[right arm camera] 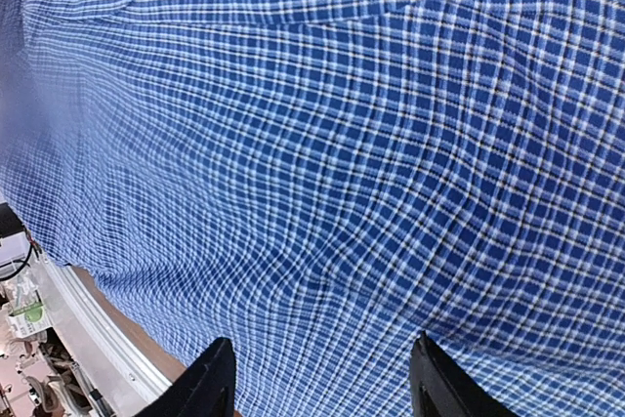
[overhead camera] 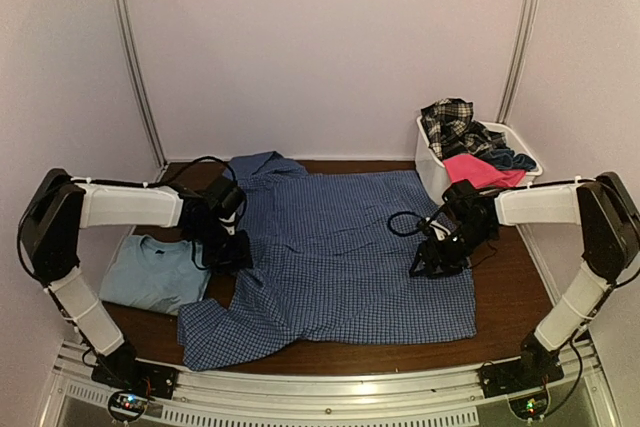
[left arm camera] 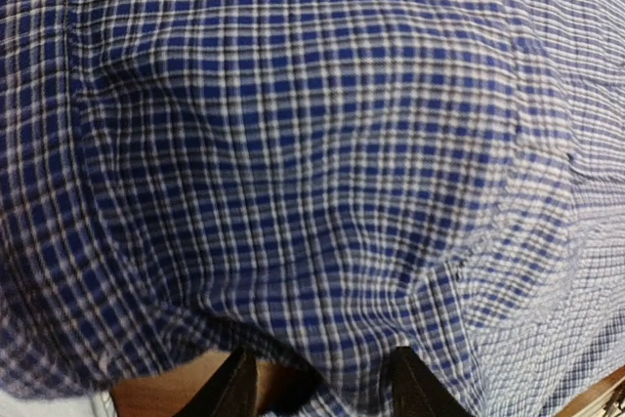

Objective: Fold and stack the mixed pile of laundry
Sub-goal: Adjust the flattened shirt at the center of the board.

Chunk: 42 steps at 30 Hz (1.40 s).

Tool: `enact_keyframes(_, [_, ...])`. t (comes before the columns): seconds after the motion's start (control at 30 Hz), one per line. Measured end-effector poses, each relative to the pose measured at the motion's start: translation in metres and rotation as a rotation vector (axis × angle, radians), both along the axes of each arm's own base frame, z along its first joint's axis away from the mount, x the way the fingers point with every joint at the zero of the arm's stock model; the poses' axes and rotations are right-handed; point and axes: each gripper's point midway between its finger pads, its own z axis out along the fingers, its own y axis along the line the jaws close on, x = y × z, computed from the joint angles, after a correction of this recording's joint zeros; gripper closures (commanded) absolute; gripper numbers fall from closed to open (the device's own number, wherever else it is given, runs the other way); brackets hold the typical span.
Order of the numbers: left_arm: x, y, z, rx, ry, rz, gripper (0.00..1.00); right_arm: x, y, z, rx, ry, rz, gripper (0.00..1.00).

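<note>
The checked shirt [overhead camera: 340, 257] is spread flat on the table [overhead camera: 510, 292]. Soft, light and limp, it would best be pinched at its side edges. The left claw [left arm camera: 320, 386] and right claw [right arm camera: 322, 378] are seen released.

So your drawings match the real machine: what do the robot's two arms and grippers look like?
Both the left arm and right arm have white tubular links joined by bulky black joints. The left gripper and right gripper are black, each with two flat dark fingers. Black cables loop beside each wrist.
</note>
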Motion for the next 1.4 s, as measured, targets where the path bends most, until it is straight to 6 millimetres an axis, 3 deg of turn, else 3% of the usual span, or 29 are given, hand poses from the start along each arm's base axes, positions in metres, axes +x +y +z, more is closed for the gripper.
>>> enact_keyframes(0.13, [0.017, 0.011, -0.02, 0.031, 0.04, 0.031, 0.55, 0.005, 0.001, -0.018, -0.02, 0.038, -0.003, 0.39])
enact_keyframes(0.27, [0.039, 0.022, -0.029, 0.044, 0.057, 0.056, 0.57, 0.025, 0.009, -0.02, -0.013, 0.03, -0.014, 0.39])
enact_keyframes(0.4, [0.075, 0.026, -0.03, 0.036, 0.042, 0.065, 0.59, 0.052, 0.016, -0.02, -0.015, 0.01, -0.027, 0.4])
enact_keyframes(0.5, [0.115, 0.034, -0.029, 0.025, 0.012, 0.091, 0.59, 0.082, 0.018, -0.02, -0.023, -0.017, -0.052, 0.4])
enact_keyframes(0.7, [0.184, 0.067, -0.021, 0.02, -0.063, 0.138, 0.5, 0.147, -0.002, -0.014, -0.038, -0.084, -0.137, 0.38])
enact_keyframes(0.83, [0.196, 0.073, 0.005, 0.016, -0.126, 0.095, 0.46, 0.152, -0.008, 0.005, -0.024, -0.104, -0.137, 0.38])
enact_keyframes(0.97, [0.171, 0.054, 0.047, -0.011, -0.189, 0.019, 0.46, 0.14, -0.004, 0.057, 0.031, -0.175, -0.116, 0.38])
enact_keyframes(1.03, [0.141, 0.045, 0.07, -0.034, -0.218, -0.015, 0.46, 0.123, -0.007, 0.085, 0.056, -0.218, -0.112, 0.38])
enact_keyframes(1.1, [0.107, 0.036, 0.086, -0.056, -0.234, -0.041, 0.46, 0.101, -0.014, 0.099, 0.065, -0.238, -0.117, 0.38])
enact_keyframes(1.17, [0.075, 0.028, 0.092, -0.079, -0.234, -0.064, 0.46, 0.079, -0.022, 0.095, 0.059, -0.221, -0.126, 0.38])
enact_keyframes(1.23, [0.04, 0.018, 0.086, -0.095, -0.206, -0.09, 0.46, 0.055, -0.033, 0.075, 0.042, -0.159, -0.147, 0.38])
enact_keyframes(1.4, [-0.038, 0.002, 0.036, -0.077, -0.049, -0.13, 0.47, 0.003, -0.061, 0.02, -0.017, 0.029, -0.227, 0.39])
